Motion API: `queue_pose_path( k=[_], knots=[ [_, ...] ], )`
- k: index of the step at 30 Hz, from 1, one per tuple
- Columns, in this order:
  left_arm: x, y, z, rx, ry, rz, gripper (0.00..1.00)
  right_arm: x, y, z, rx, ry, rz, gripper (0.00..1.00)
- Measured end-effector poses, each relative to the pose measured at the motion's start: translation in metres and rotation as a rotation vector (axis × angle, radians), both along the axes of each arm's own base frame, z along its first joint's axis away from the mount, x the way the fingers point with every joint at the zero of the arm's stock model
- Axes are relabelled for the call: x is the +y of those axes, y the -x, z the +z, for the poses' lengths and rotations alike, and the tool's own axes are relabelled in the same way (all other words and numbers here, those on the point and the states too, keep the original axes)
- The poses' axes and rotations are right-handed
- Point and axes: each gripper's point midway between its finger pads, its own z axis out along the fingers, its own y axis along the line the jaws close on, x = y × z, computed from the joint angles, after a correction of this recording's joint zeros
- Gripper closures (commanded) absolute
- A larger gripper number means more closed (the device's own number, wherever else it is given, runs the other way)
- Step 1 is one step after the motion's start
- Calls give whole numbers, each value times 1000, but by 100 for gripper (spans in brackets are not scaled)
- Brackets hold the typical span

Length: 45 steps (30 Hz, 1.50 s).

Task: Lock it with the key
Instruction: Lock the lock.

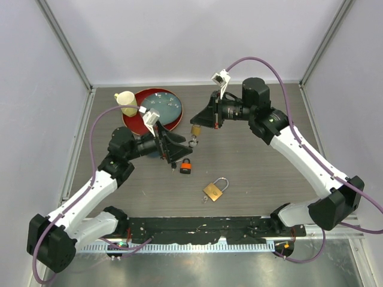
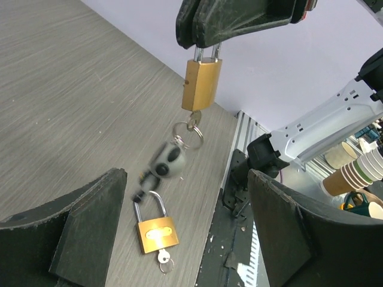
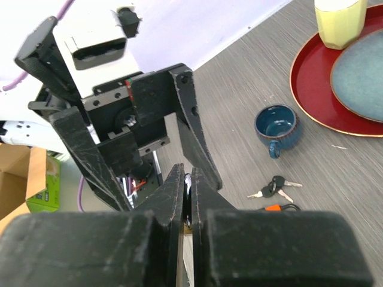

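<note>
A brass padlock (image 2: 201, 84) hangs in the air, my right gripper (image 1: 201, 122) shut on its shackle. A key (image 2: 192, 122) sits in the bottom of that padlock, with a ring and a blurred grey fob (image 2: 167, 161) dangling below. My left gripper (image 1: 178, 150) stands open just left of and below the hanging padlock (image 1: 195, 131), its fingers (image 2: 78, 230) wide apart and touching nothing. In the right wrist view the right gripper (image 3: 187, 179) pinches the shackle, which shows only as a sliver. A second brass padlock (image 1: 215, 189) with its own key (image 2: 163, 258) lies on the table.
A small orange padlock (image 1: 186, 167) lies beside the left gripper. A red tray (image 1: 133, 119) holding a blue plate stands at the back left, a yellow cup (image 1: 125, 101) on its edge. A blue cup (image 3: 278, 125) and loose black-headed keys (image 3: 274, 186) lie near it.
</note>
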Motion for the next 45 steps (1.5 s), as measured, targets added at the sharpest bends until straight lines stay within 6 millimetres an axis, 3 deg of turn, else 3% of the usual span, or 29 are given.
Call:
queue_pose_path(
  k=[8, 11, 14, 18, 21, 24, 32, 45],
  knots=[
    [-14, -6, -6, -12, 8, -47, 16, 5, 5, 2, 30, -44, 30, 99],
    [-23, -4, -10, -13, 12, -81, 21, 6, 6, 1, 46, -52, 33, 99],
    [-34, 0, -15, -3, 17, -124, 39, 6, 6, 4, 46, -64, 37, 99],
    [-41, 4, -18, 5, 19, -158, 75, 6, 6, 5, 43, -71, 36, 99],
    [-41, 6, -15, -3, 27, -171, 90, 5, 8, 7, 38, -76, 36, 99],
    [-41, 7, -13, -6, 35, -174, 98, 5, 9, 9, 31, -83, 33, 99],
    [-38, 14, -6, -23, 49, -177, 100, 3, 7, 8, 26, -87, 24, 99],
    [-41, 32, -23, -1, 47, -206, 100, -2, 5, 3, 48, -94, 3, 99]
  ],
)
